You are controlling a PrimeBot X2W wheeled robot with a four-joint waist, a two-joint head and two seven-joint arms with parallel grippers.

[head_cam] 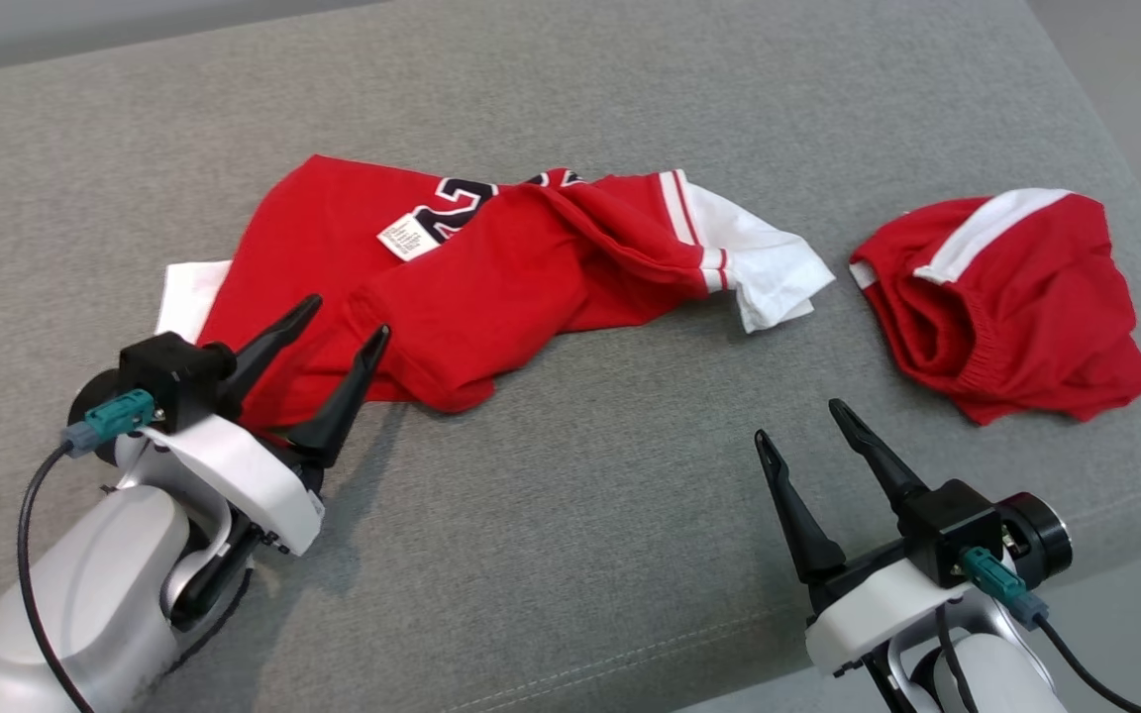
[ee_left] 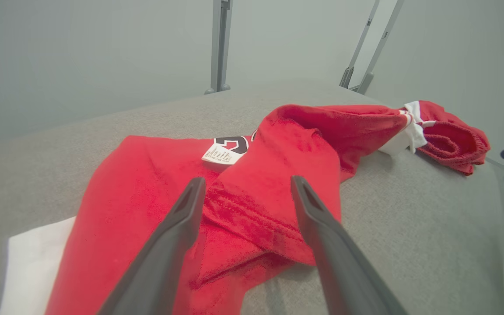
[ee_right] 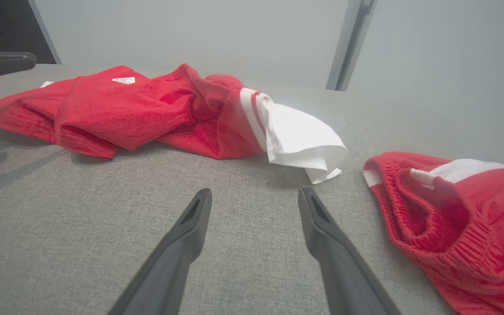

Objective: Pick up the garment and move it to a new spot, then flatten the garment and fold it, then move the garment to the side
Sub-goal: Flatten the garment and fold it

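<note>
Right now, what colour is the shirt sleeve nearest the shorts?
The sleeve is white, red-striped at its seam; clearest in right wrist view.

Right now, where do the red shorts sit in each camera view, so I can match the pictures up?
Head view: the red shorts at the right, apart from the red jersey.
Left wrist view: the shorts at the far upper right, past the jersey's white sleeve.
Right wrist view: the shorts at the lower right.
Shared landmark: the white care label on the jersey, in all three views.
</note>
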